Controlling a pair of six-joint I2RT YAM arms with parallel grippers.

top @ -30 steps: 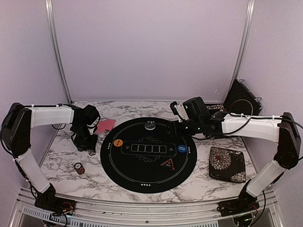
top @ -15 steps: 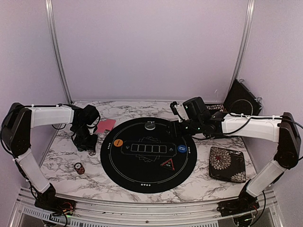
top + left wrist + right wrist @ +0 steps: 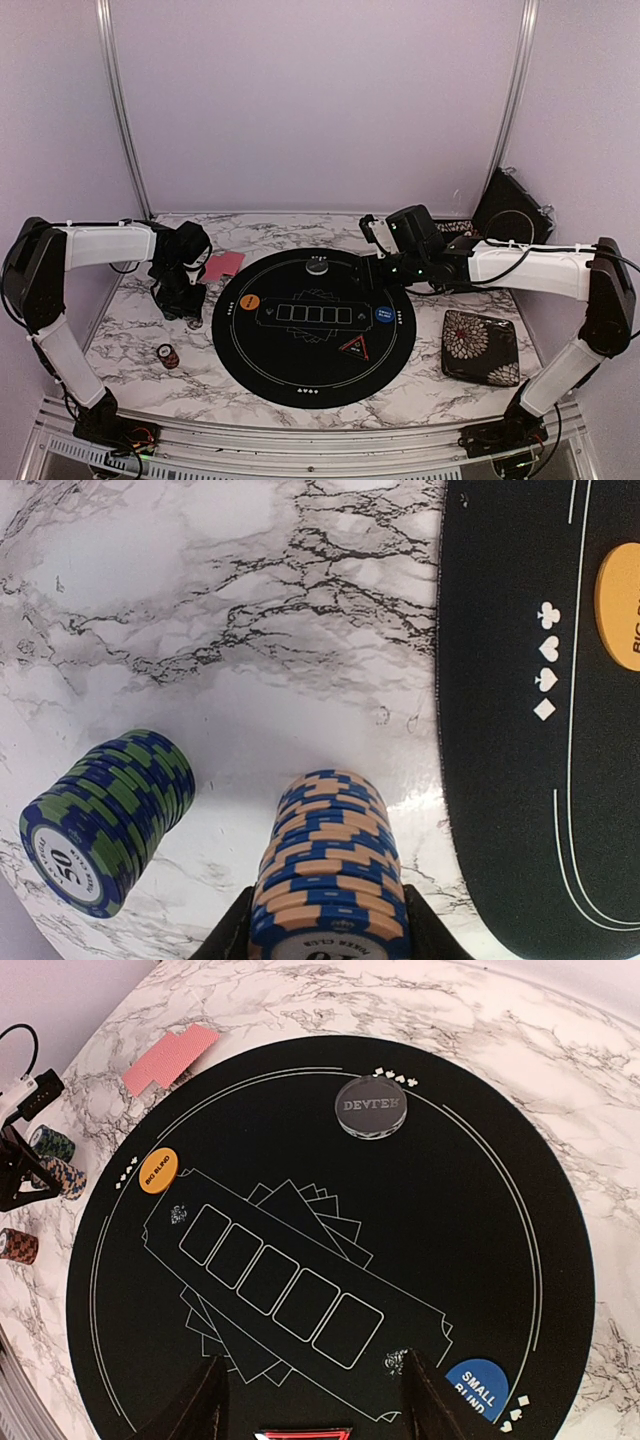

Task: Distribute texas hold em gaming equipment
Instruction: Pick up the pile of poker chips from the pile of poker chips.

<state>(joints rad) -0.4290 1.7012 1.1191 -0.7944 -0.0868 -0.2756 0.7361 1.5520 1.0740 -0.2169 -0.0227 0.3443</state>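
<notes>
1. While the right arm hangs over the far side of the round black mat (image 3: 290,365), the left arm is the one working. The left gripper (image 3: 330,935) has its fingers (image 3: 232,940) pinching the orange-and-blue chip stack (image 3: 330,860) from both sides. This is on the marble tabletop (image 3: 250,600), toward its left edge and just outside the mat's rim.
2. A blue-and-green chip stack (image 3: 110,820) stands just beside the pinched one, not touching it. A reddish chip stack (image 3: 167,355) sits well apart, nearer the near-left corner.
3. The pink-backed cards (image 3: 224,265) lie toward the far-left corner, beyond the left gripper. The orange button (image 3: 250,301), the blue button (image 3: 383,316) and the triangle marker (image 3: 357,347) lie on the mat. A clear dealer puck (image 3: 370,1110) rests by the mat's far rim.
4. The right gripper (image 3: 315,1400) has its fingers spread with nothing between them and only mat below. The floral case (image 3: 480,347) lies toward the right edge.
5. The step in hand looks like the grasp on one stack before carrying it to a seat. The task seems early, since the chips are bunched at the left and the cards sit in one pile. Whether the stack's base is off the marble cannot be told from the wrist view.
6. The next move calls for a straight, level lift so the column does not shear. It must also clear the blue-and-green neighbour, then set the stack down flat at a player position around the mat
</notes>
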